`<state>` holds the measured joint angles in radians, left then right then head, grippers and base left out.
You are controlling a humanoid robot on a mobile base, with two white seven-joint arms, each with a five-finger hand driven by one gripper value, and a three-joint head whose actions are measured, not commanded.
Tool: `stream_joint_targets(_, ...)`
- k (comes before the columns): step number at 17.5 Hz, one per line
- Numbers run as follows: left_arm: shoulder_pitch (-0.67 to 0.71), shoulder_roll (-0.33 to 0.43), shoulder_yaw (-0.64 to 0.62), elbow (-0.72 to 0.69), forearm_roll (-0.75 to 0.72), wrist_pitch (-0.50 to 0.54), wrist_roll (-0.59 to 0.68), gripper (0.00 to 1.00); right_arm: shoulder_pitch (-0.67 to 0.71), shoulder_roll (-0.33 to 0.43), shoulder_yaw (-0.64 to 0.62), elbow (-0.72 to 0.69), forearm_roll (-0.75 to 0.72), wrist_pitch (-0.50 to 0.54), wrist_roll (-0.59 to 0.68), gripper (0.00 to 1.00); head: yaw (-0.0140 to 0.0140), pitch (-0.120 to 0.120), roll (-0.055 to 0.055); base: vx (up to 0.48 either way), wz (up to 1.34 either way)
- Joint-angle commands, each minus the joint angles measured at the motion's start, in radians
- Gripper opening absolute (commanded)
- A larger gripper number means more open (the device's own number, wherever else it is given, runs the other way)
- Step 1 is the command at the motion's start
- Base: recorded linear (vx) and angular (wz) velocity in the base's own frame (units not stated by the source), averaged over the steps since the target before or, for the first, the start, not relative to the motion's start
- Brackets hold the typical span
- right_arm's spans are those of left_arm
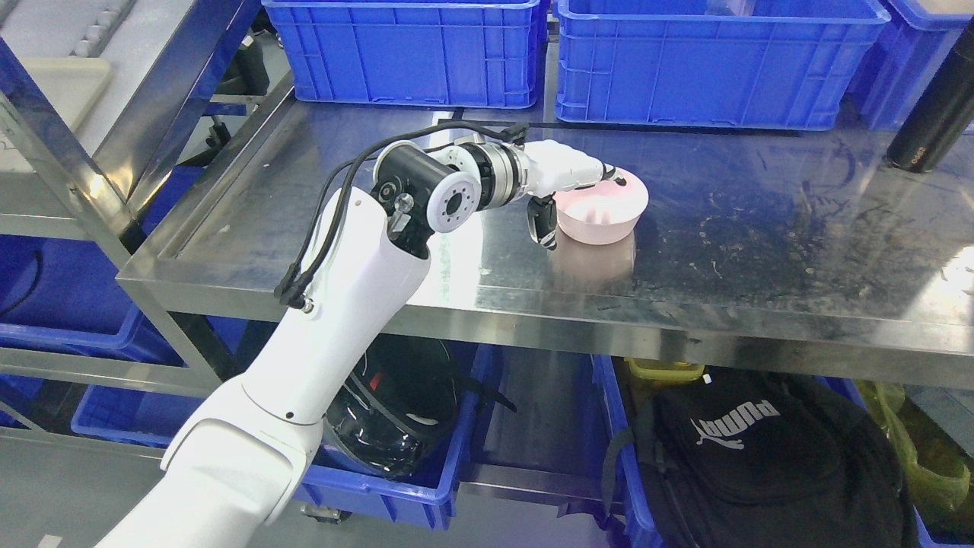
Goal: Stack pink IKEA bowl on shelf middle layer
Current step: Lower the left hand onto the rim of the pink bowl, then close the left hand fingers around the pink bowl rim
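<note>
My left robot hand (580, 199) is on the small pink plastic bowl (605, 215); fingers hooked over its near-left rim and into the hollow, thumb just off the outside wall; that is not yet a grip on the bowl. The bowl sits upright on the scratched stainless-steel shelf (761, 251), roughly midway along it and nearer the front edge than the back; its pink reflection shows on the metal just in front. My white arm comes up from the lower left, crossing the shelf's front edge. Along the back edge stand two large blue plastic crates (411, 53); a black cylinder (932, 114) leans at the back right corner; below the shelf, a black backpack (761, 464).
</note>
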<state>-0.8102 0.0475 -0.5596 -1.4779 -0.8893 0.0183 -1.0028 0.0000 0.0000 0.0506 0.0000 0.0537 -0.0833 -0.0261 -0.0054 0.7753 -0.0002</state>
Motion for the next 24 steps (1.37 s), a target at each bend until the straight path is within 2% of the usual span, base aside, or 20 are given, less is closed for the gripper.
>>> stream_joint_targets(1, -0.021, -0.03, -0.008, 0.214, -0.017, -0.035, 0.047, 0.91, 0.023, -0.017, 0.0, -0.017, 0.0, 0.0, 0.0, 1.0, 0.0, 0.0, 0.0, 0.0, 0.0)
stream_joint_targets(5, -0.021, -0.03, -0.014, 0.298, -0.011, -0.147, 0.141, 0.91, 0.023, -0.017, 0.0, -0.017, 0.0, 0.0, 0.0, 1.0, 0.0, 0.0, 0.0, 0.0, 0.0)
stream_joint_targets(11, -0.024, -0.03, -0.028, 0.344, 0.015, -0.156, 0.144, 0.87, 0.023, -0.017, 0.0, -0.017, 0.0, 0.0, 0.0, 1.0, 0.0, 0.0, 0.0, 0.0, 0.0)
stream_joint_targets(14, -0.069, -0.03, -0.048, 0.399, 0.044, -0.201, 0.206, 0.86, 0.023, -0.017, 0.0, -0.017, 0.0, 0.0, 0.0, 1.0, 0.0, 0.0, 0.0, 0.0, 0.0)
stream_joint_targets(18, -0.087, -0.03, -0.059, 0.41, 0.144, -0.208, 0.211, 0.71, 0.023, -0.017, 0.0, -0.017, 0.0, 0.0, 0.0, 1.0, 0.0, 0.0, 0.0, 0.0, 0.0)
stream_joint_targets(21, -0.086, -0.03, -0.06, 0.41, 0.148, -0.208, 0.204, 0.57, 0.023, -0.017, 0.0, -0.017, 0.0, 0.0, 0.0, 1.0, 0.0, 0.0, 0.0, 0.0, 0.0)
stream_joint_targets(24, -0.086, -0.03, -0.053, 0.409, 0.155, -0.21, 0.196, 0.38, 0.023, -0.017, 0.0, -0.017, 0.0, 0.0, 0.0, 1.0, 0.0, 0.0, 0.0, 0.0, 0.0)
